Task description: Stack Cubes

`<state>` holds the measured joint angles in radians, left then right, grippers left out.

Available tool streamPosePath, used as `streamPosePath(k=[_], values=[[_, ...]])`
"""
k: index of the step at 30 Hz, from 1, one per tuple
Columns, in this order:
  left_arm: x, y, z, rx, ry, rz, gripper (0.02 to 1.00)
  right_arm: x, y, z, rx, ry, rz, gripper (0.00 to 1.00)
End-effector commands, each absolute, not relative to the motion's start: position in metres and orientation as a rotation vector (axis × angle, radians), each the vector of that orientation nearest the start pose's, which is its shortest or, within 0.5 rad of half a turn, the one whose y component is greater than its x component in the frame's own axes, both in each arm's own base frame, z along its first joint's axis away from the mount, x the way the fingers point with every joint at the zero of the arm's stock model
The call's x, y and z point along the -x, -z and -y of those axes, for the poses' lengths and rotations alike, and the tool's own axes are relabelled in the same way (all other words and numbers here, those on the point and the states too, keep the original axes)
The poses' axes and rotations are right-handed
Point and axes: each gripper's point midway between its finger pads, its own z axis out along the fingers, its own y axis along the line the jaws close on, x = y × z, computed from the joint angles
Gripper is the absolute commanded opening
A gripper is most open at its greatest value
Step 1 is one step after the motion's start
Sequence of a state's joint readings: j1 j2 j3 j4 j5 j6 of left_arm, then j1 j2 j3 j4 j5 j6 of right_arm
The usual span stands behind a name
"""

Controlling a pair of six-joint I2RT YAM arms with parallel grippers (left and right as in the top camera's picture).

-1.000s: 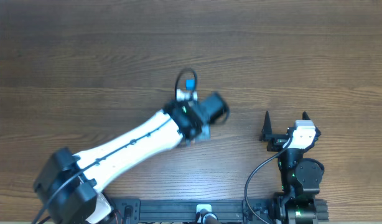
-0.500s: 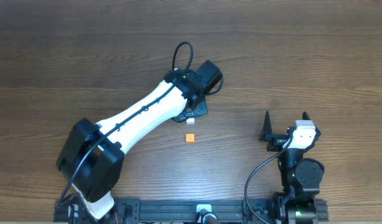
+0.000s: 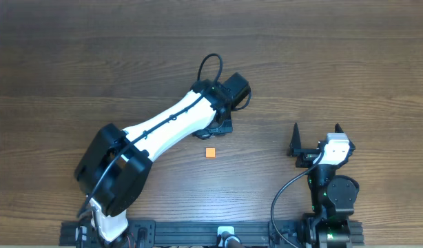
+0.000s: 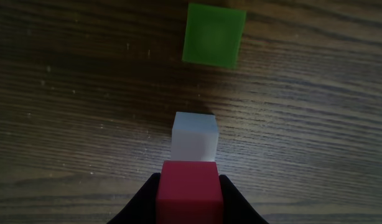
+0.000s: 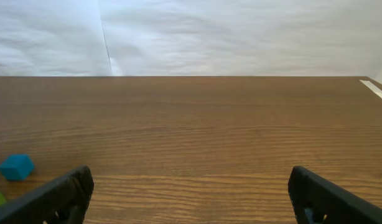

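My left gripper is shut on a red cube, which is held just above the wooden table. A white cube rests on the wood directly ahead of the red one, and a green cube lies farther on. An orange cube sits alone on the table, just below the left arm's wrist in the top view. The right wrist view shows a blue cube on the table. My right gripper stands open near its base with nothing between its fingers.
The brown wooden table stretches wide on all sides of the cubes. A white wall rises behind its far edge. The left arm lies diagonally across the middle, with a black cable looped at its wrist.
The left arm has stretched farther up the top view. The orange cube that it covered now shows, and the blue cube seen earlier is hidden by the wrist. The right arm stayed still.
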<state>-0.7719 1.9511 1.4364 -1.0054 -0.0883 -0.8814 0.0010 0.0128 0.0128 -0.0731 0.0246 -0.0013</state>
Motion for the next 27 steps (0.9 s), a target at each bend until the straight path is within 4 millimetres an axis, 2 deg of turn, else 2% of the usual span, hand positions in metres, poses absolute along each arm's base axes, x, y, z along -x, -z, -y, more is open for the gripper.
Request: streamPosePath(k=[1,16,27], values=[[-0.277,-0.038,0.251,0.153,-0.042,-3.056,0.038,-0.246,-0.157,0.001,-0.004,0.014,-1.643,0.993],[-0.288,-0.036,0.248,0.181,-0.037,-3.032,0.04,-0.246,-0.157,0.001,-0.004,0.014,-1.643,0.991],[-0.286,-0.027,0.246,0.181,-0.068,-3.048,0.047,-0.246,-0.157,0.001,-0.004,0.014,-1.643,0.993]])
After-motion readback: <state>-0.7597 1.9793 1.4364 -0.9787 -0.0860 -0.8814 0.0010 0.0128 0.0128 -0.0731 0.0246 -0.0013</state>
